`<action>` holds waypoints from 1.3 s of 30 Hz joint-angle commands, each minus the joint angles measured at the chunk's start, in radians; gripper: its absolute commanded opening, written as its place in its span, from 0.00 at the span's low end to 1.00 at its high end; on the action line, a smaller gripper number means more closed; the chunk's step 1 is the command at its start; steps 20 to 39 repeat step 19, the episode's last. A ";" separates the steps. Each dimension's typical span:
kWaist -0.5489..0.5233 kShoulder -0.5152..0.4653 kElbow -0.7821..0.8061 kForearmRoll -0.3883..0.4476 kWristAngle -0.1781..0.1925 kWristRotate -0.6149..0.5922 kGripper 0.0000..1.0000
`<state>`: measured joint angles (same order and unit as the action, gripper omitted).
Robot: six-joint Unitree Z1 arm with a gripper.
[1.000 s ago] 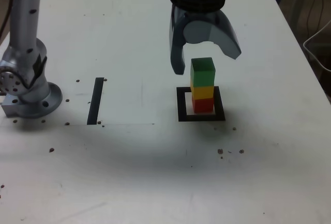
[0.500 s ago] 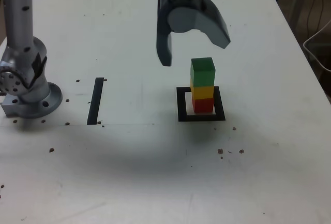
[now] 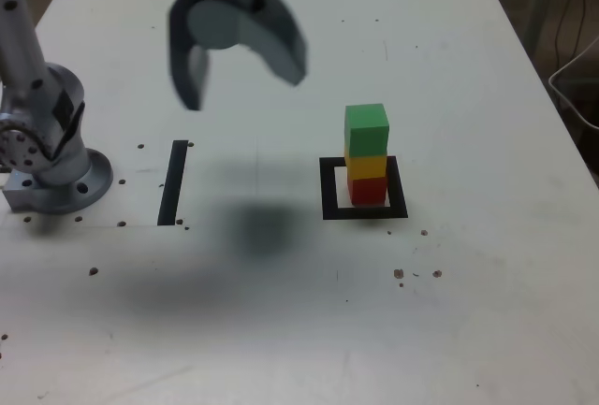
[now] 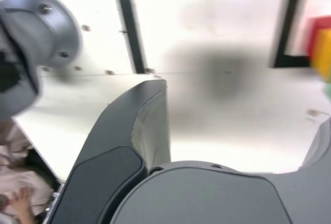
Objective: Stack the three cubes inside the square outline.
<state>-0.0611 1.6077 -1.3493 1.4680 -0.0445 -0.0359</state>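
- The gripper [image 3: 243, 93] hangs above the tabletop [image 3: 468, 311], fingers spread wide, tips downward, blurred in the exterior view.
- There it appears towards the tabletop's far edge, nearer the far-left corner than the far-right.
- The arm's base [image 3: 58, 180] stands near the left edge.
- One pale link [image 3: 19, 40] leans up above it.

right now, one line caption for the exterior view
Green cube tops yellow and red inside the square outline; open gripper hangs empty.
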 commanded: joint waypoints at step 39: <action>-0.002 -0.094 0.557 -0.225 0.023 0.011 0.99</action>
